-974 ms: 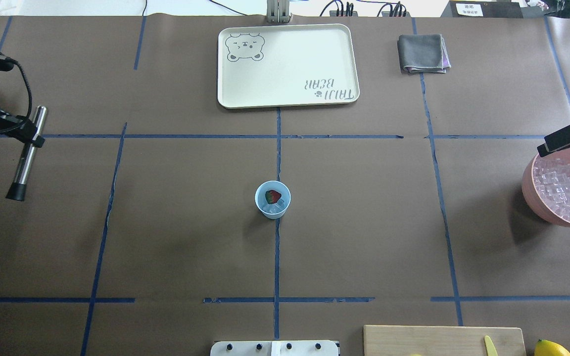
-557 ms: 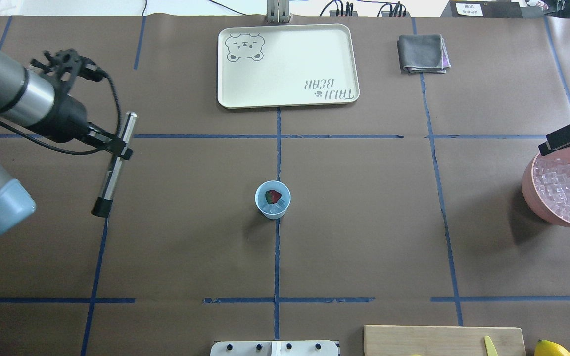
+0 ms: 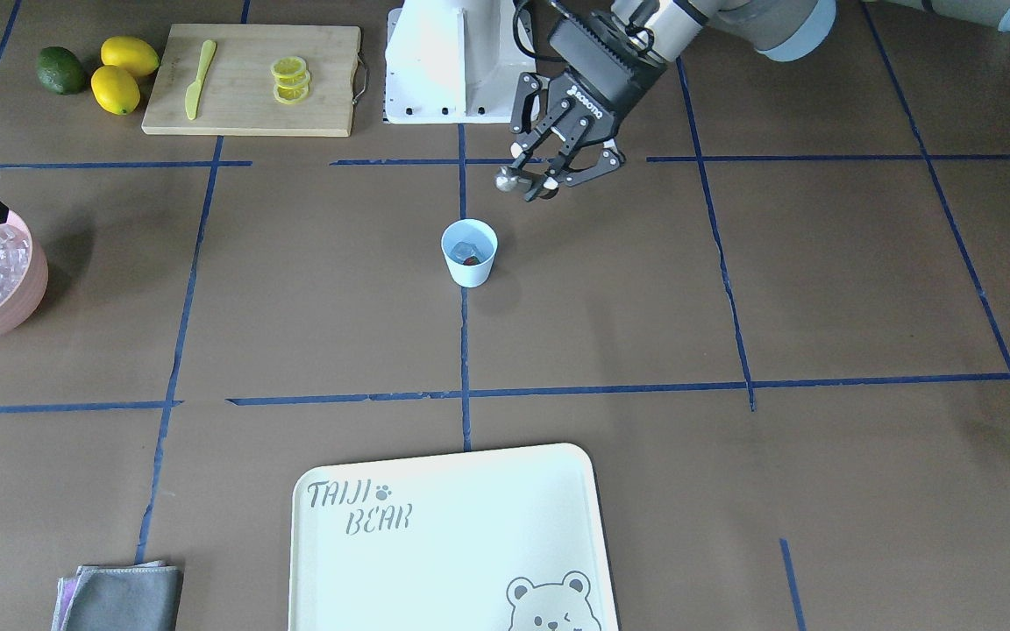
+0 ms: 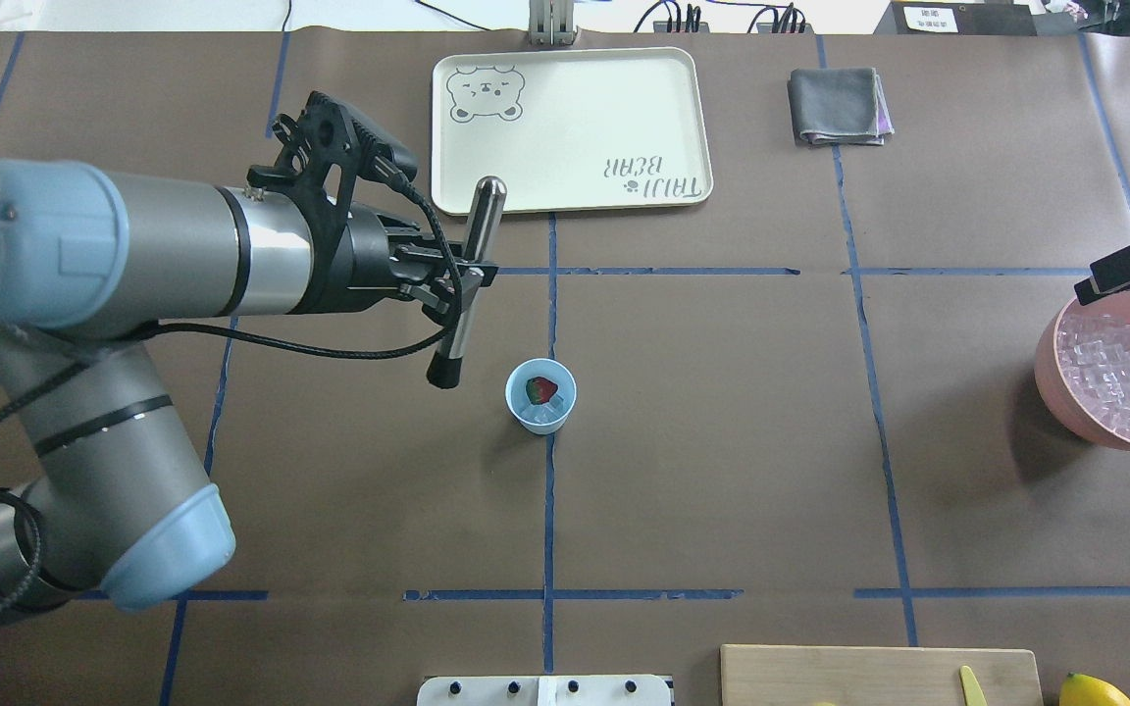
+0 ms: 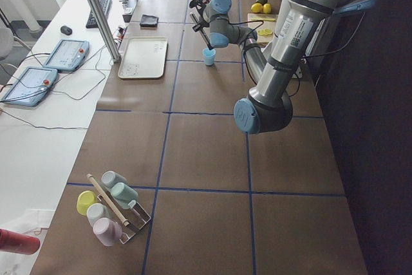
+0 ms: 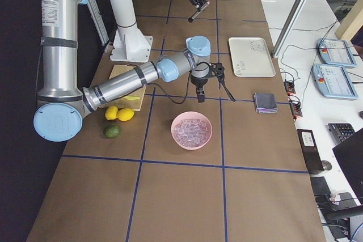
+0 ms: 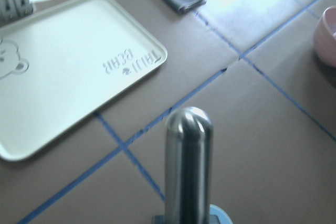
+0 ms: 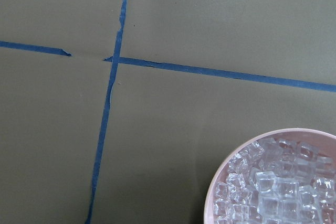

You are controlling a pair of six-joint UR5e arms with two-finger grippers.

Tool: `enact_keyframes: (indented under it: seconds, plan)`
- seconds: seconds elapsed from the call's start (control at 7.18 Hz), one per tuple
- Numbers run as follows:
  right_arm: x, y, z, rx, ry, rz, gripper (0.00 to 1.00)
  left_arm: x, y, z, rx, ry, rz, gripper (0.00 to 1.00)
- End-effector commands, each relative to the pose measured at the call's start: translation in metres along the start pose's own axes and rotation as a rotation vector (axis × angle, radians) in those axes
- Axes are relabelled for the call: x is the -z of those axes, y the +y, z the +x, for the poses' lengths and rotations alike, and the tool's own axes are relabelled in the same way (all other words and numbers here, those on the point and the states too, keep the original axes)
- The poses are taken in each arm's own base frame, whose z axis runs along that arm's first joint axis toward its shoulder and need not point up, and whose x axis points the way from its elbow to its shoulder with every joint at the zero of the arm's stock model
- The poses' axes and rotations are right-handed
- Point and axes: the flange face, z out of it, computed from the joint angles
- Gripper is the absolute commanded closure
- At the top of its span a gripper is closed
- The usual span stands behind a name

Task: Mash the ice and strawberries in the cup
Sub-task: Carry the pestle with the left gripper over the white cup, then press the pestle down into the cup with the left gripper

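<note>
strawberry (image 4: 542, 389) and ice (image 4: 545, 415) already in the cup (image 4: 509, 397), my left gripper (image 4: 462, 279) is clamped on the muddler (image 4: 480, 211) hovering left of it, no mashing yet

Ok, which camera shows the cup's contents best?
Overhead exterior: it looks straight into the cup, showing strawberry and ice. Front-facing shows them dimly; exterior left only its outside; left wrist just a rim sliver.

Even bright light, soft shadows; left wrist view blurred.
</note>
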Motion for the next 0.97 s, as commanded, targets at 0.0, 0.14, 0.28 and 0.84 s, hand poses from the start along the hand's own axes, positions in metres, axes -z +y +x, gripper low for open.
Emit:
enact_keyframes:
  seconds: [0.0, 0.14, 0.28, 0.84]
  plan:
    - [0.0, 0.0, 0.001, 0.0, 0.0, 0.001, 0.01, -0.019, 0.03, 0.04, -0.032, -0.03, 0.307, 1.0]
    - [0.0, 0.0, 0.0, 0.001, -0.001, 0.002, 0.01, -0.021, 0.046, 0.057, -0.074, -0.048, 0.388, 1.0]
    - [0.0, 0.0, 0.0, 0.002, -0.001, 0.003, 0.01, -0.03, 0.059, 0.053, -0.093, -0.078, 0.422, 1.0]
    - [0.001, -0.001, -0.002, 0.006, -0.003, 0.007, 0.01, -0.054, 0.092, 0.05, -0.167, -0.067, 0.42, 1.0]
